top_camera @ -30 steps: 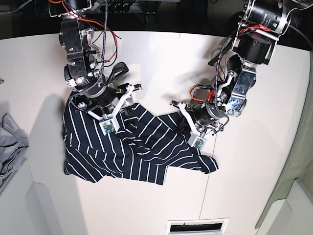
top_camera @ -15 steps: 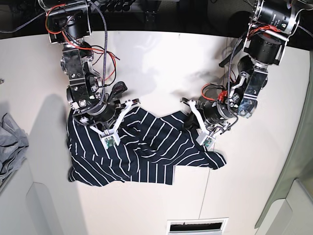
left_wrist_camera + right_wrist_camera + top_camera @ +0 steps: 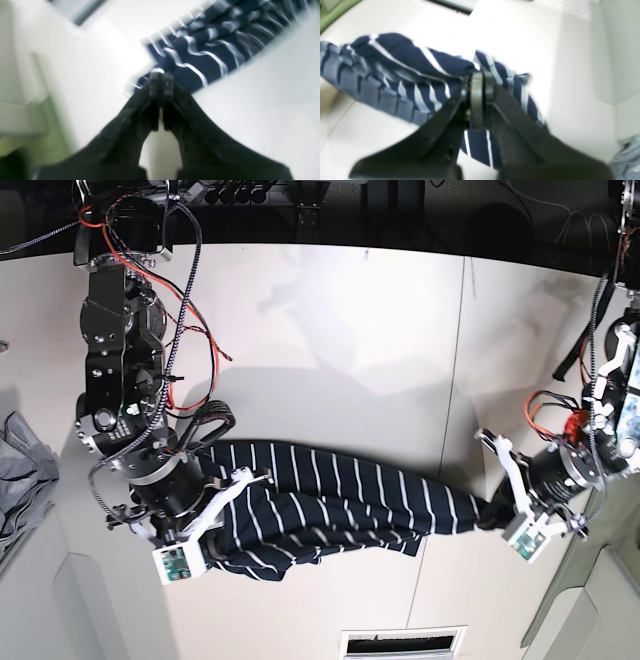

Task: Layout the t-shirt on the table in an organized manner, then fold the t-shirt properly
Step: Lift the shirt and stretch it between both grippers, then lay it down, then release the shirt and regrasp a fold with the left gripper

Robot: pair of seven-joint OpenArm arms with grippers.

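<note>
The dark navy t-shirt (image 3: 340,490) with thin white stripes is stretched into a long bunched band across the white table (image 3: 330,330). My right gripper (image 3: 212,525), on the base view's left, is shut on one end of the t-shirt. In the right wrist view its fingertips (image 3: 477,77) pinch striped fabric (image 3: 407,57). My left gripper (image 3: 492,515), on the base view's right, is shut on the other end. In the blurred left wrist view its tips (image 3: 161,73) clamp the t-shirt's edge (image 3: 212,45).
A light grey garment (image 3: 20,470) lies at the table's left edge and shows in the right wrist view's corner (image 3: 627,160). A thin dark seam (image 3: 455,380) crosses the tabletop. A vent slot (image 3: 405,642) sits at the front edge, and a green curtain (image 3: 600,580) hangs at right.
The arms have swung far apart and toward the front, pulling the crumpled shirt out into a long band. My right gripper closed on fabric, and the left stayed shut.
</note>
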